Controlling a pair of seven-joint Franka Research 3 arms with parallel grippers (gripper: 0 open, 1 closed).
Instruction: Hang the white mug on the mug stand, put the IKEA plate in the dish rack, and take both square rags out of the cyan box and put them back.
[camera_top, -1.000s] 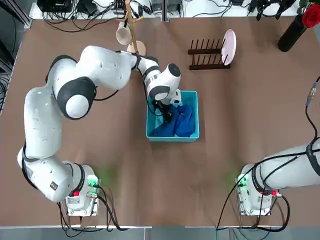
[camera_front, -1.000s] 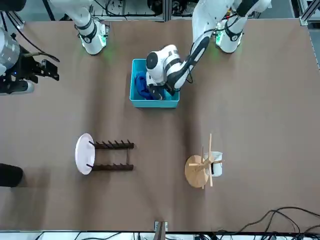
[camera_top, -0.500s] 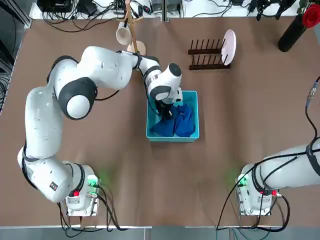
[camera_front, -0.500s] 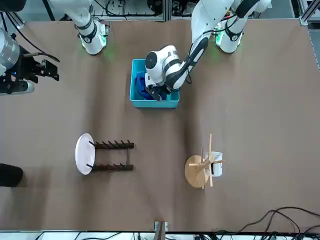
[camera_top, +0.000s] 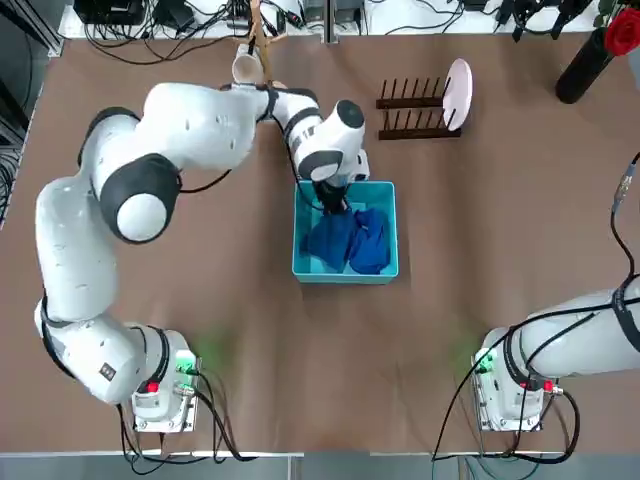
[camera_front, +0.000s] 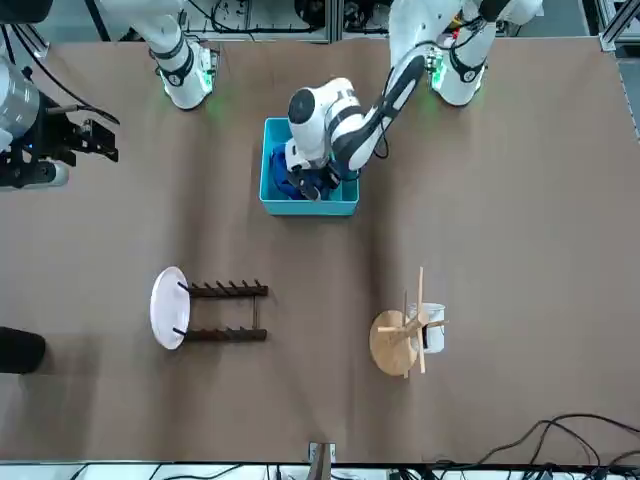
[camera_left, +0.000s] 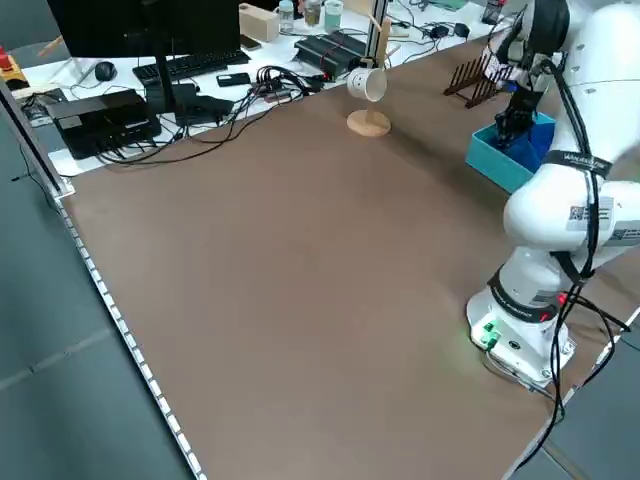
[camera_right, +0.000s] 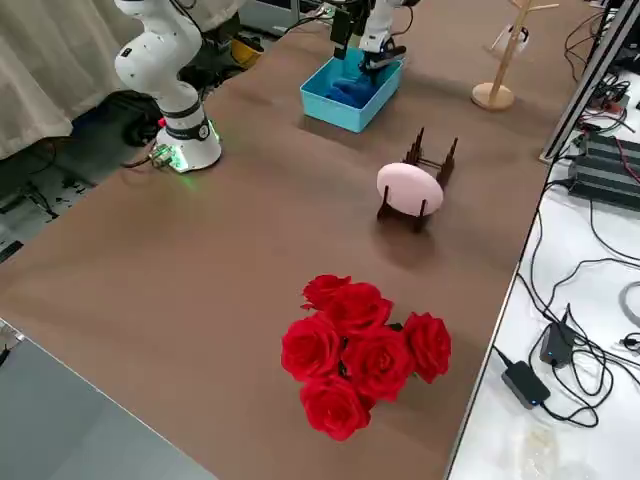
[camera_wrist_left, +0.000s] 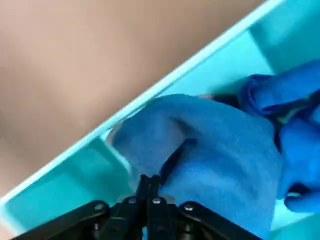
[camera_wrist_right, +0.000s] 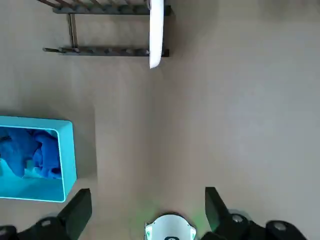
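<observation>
1. While the left gripper (camera_top: 333, 203) hangs over the far left part of the cyan box (camera_top: 385, 273), its fingers are pinched together on a fold of one of the square rags (camera_top: 330, 245); the left wrist view shows the blue cloth bunched right at the closed tips.
2. Both rags lie inside the box, the second one (camera_top: 372, 240) to the right of the held one and touching it.
3. Judging from this, the step in hand is lifting the first rag out; a straight upward pull until the cloth hangs free of the wall looks best before any sideways travel.
4. Because the two cloths overlap, the second may drag along, so a slow rise would let it slide off and stay in the box.
5. A light plastic box could tip or shift if the cloth snags its near wall, so keep the pull centred over it.
6. The white mug (camera_top: 246, 68) already hangs on the mug stand (camera_top: 264, 40), and the IKEA plate (camera_top: 457, 92) stands in the right end of the dish rack (camera_top: 415, 108).
7. The right gripper (camera_wrist_right: 145, 210) is parked off to the right with its fingers spread apart, holding nothing.
</observation>
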